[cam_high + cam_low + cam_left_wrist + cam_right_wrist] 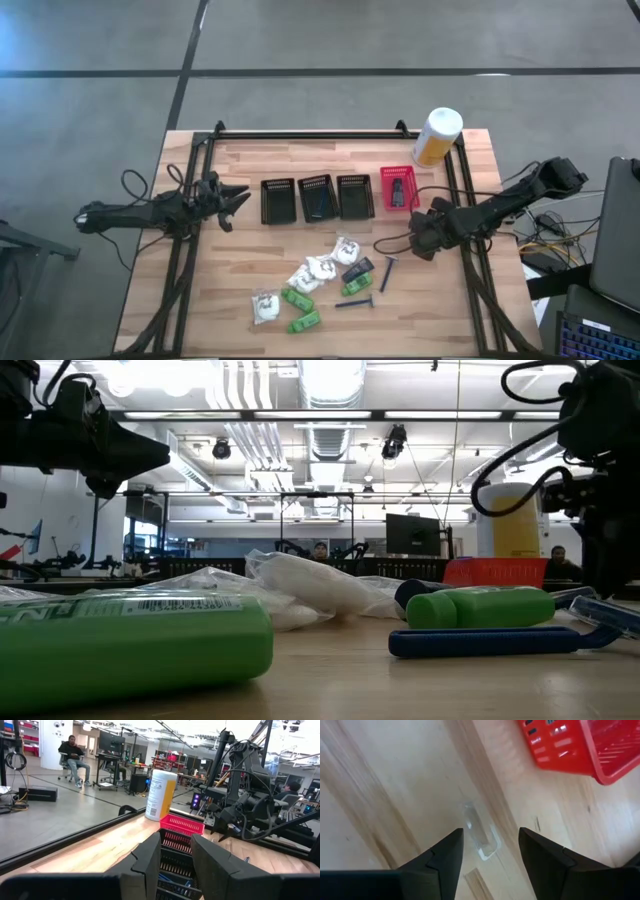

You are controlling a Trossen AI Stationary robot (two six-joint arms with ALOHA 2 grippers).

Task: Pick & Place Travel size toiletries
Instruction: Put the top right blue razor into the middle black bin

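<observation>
The toiletries lie in a loose pile near the table's near edge. There are white clear-wrapped lumps (320,268), green packets (303,322), a dark sachet (358,270) and blue razors (388,272). In the low view a green packet (130,645) fills the foreground, with a white lump (310,585) behind it. My right gripper (418,238) (490,837) is open and points down at a small clear plastic piece on the wood, to the right of the pile and just on the near side of the red basket (570,745). My left gripper (240,200) (175,845) is open and level, left of the black baskets.
Three black baskets (316,197) and a red basket (398,188) stand in a row across the table's middle. The white-and-yellow canister (437,137) stands at the far right corner. A black frame rail (310,133) runs round the table. A person sits in the room beyond.
</observation>
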